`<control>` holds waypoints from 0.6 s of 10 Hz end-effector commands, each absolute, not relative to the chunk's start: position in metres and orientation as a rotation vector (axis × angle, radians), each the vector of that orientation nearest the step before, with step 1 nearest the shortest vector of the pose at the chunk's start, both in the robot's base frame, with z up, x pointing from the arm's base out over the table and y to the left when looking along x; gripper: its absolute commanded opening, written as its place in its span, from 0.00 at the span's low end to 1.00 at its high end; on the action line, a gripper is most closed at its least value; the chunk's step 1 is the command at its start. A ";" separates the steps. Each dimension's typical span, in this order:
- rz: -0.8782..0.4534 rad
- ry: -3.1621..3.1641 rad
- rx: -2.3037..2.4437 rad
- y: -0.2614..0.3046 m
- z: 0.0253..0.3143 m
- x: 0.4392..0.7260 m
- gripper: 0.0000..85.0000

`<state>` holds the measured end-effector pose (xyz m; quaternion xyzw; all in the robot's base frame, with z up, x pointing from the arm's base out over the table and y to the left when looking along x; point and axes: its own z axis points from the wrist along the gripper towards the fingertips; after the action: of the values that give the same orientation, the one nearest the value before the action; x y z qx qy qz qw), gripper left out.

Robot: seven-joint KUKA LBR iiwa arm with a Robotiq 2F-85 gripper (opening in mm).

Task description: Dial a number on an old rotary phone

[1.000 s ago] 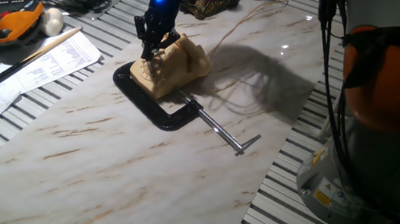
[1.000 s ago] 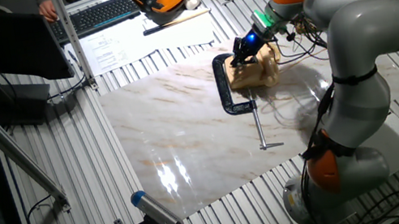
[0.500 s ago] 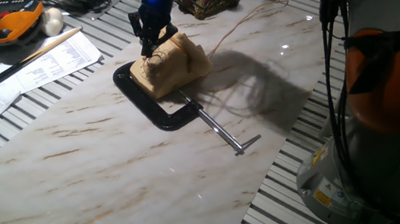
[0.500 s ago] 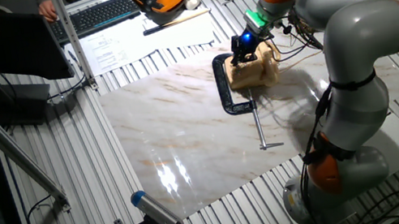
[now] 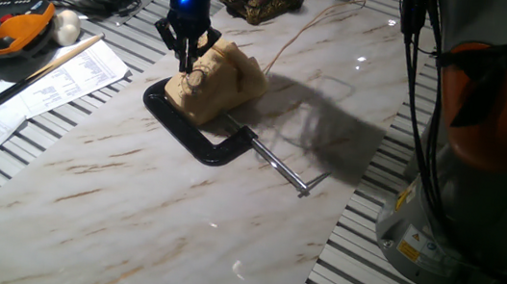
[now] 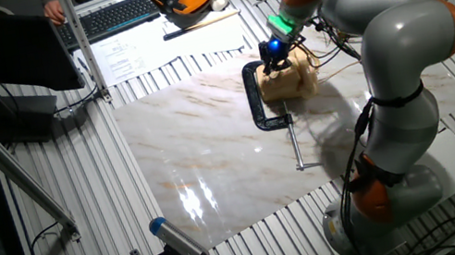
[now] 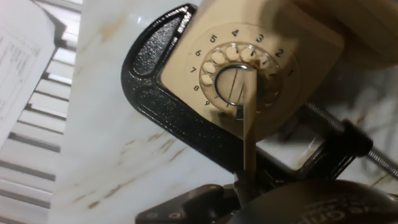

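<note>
So the marble slab (image 5: 176, 220) is carrying everything here, and the old rotary phone (image 5: 225, 78) is sitting near its far edge, toward the corner by the papers, pinned down by a black C-clamp (image 5: 198, 133) whose screw rod is pointing back toward the middle of the slab. The gripper (image 5: 186, 45) is hanging right over the phone's sloped front, so the phone is lying straight below it, slightly ahead. In the hand view a thin rod (image 7: 249, 134) is sticking out from the gripper and reaching onto the dial (image 7: 238, 79), tip landing on the central disc. The jaws are clenched on the rod. Next move probably depends on which hole that tip has to catch.
</note>
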<state>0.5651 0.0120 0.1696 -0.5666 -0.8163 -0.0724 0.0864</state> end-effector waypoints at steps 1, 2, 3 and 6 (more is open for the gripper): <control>-0.166 -2.570 -1.474 0.012 0.169 0.565 0.00; -0.137 -2.624 -1.390 0.012 0.169 0.566 0.00; -0.114 -2.677 -1.310 0.011 0.169 0.566 0.00; -0.049 -2.831 -1.030 0.010 0.170 0.567 0.00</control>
<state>0.5674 0.0100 0.1697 -0.4785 -0.8757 -0.0252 0.0602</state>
